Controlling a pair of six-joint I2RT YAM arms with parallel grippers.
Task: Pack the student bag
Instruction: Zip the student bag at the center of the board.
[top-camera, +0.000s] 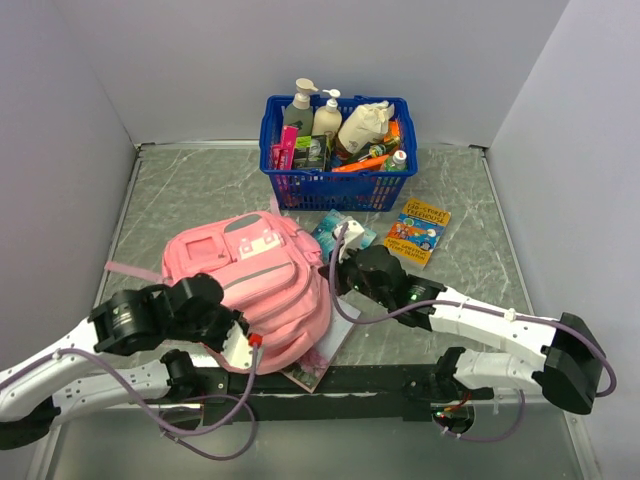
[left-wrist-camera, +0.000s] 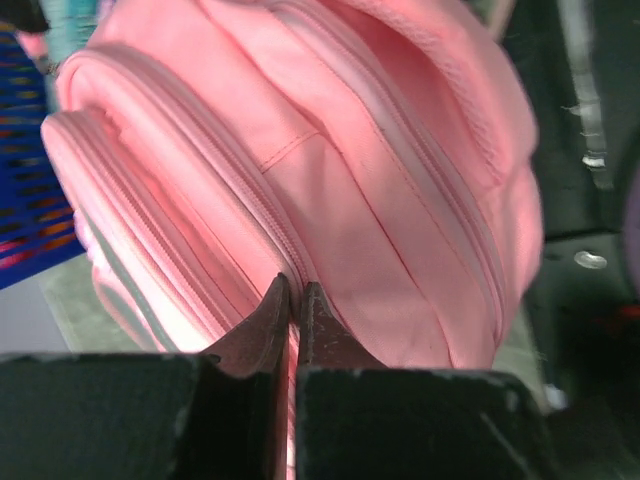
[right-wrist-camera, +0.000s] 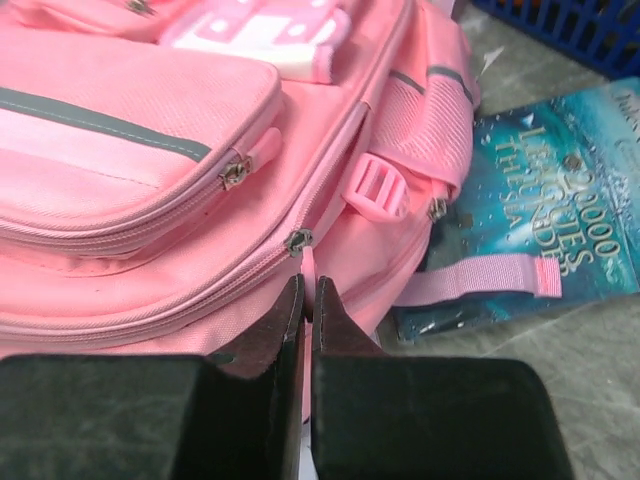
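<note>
Pink student bag (top-camera: 262, 285) lies just ahead of both claws, the left gripper (left-wrist-camera: 295, 290) pinching its seam and the right gripper (right-wrist-camera: 308, 285) clenched on a zip pull (right-wrist-camera: 297, 241); packing seems barely begun, with the zips closed and a book (right-wrist-camera: 560, 230) outside.

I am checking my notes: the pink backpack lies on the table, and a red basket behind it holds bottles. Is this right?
Not quite: the basket is blue, not red, as the top external view shows. The rest holds: the student bag lies on the table, and the basket behind it holds bottles.
</note>
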